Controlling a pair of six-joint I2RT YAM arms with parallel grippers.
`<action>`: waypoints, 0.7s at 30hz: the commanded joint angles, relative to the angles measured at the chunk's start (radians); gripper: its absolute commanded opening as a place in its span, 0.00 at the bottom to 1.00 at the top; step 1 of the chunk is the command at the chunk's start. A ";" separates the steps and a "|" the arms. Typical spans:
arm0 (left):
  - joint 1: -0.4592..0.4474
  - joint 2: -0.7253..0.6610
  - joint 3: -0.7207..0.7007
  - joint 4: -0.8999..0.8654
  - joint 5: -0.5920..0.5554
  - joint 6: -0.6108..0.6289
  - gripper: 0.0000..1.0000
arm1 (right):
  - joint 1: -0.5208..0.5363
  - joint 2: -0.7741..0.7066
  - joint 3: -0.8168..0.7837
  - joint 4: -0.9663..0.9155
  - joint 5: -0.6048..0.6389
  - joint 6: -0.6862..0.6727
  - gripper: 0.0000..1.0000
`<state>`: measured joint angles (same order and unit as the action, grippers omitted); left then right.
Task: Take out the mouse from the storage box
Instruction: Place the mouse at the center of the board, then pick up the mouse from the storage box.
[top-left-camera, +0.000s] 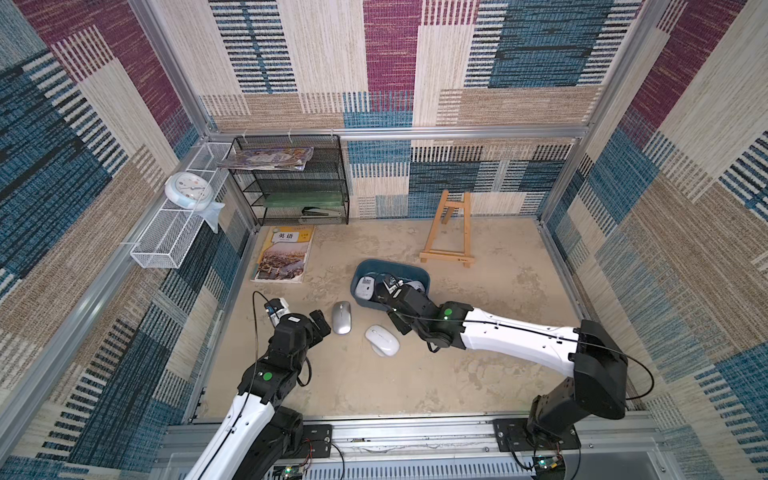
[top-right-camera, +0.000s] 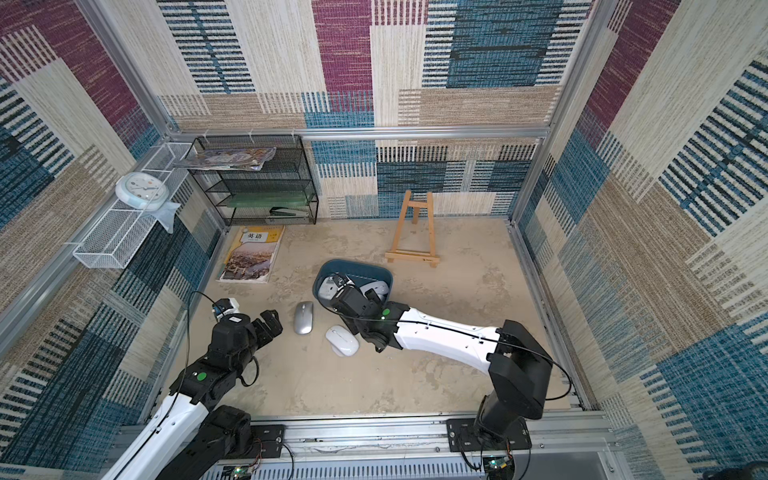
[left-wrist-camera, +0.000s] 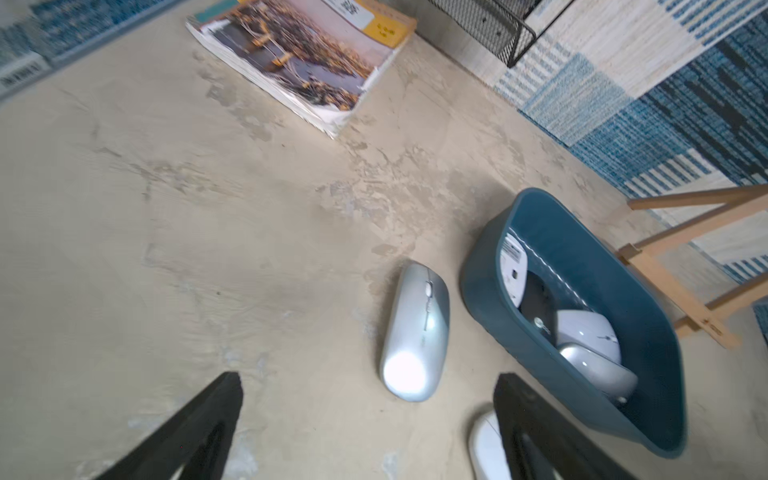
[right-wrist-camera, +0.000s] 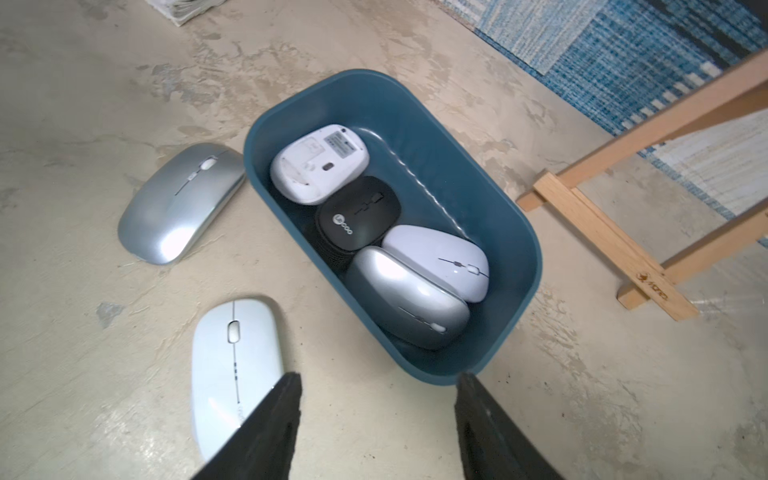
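- In both top views the storage box (top-left-camera: 399, 270) (top-right-camera: 365, 269) sits midway on the tabletop (top-left-camera: 498, 299), easel (top-left-camera: 446, 257) just beyond, bare room to its right.
- Left wrist view: left gripper (left-wrist-camera: 369, 376) spread, empty; loose silver mouse (left-wrist-camera: 415, 332) just beside the box's left wall.
- Right wrist view: right gripper (right-wrist-camera: 379, 376) spread, empty, above the box's near rim; inside crowd upturned white mouse (right-wrist-camera: 320, 164), black mouse (right-wrist-camera: 361, 216), pale mouse (right-wrist-camera: 440, 257), grey mouse (right-wrist-camera: 407, 299); loose white mouse (right-wrist-camera: 232, 365) near-left outside.

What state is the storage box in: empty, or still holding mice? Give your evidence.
Still holding mice: four lie inside the storage box: a white mouse, a black mouse, a lilac mouse, a silver mouse.
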<state>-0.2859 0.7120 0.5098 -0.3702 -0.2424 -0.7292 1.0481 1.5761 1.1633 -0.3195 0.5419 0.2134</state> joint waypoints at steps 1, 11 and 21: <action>-0.002 0.131 0.068 0.023 0.203 -0.035 0.98 | -0.033 -0.059 -0.066 0.076 -0.035 0.026 0.67; -0.124 0.556 0.469 -0.163 0.276 0.075 0.97 | -0.169 -0.194 -0.235 0.169 -0.150 0.093 0.71; -0.289 0.962 0.844 -0.322 0.304 0.169 0.92 | -0.294 -0.299 -0.366 0.214 -0.266 0.112 0.73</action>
<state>-0.5419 1.5997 1.2797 -0.5995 0.0334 -0.6197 0.7731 1.2991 0.8207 -0.1459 0.3294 0.3077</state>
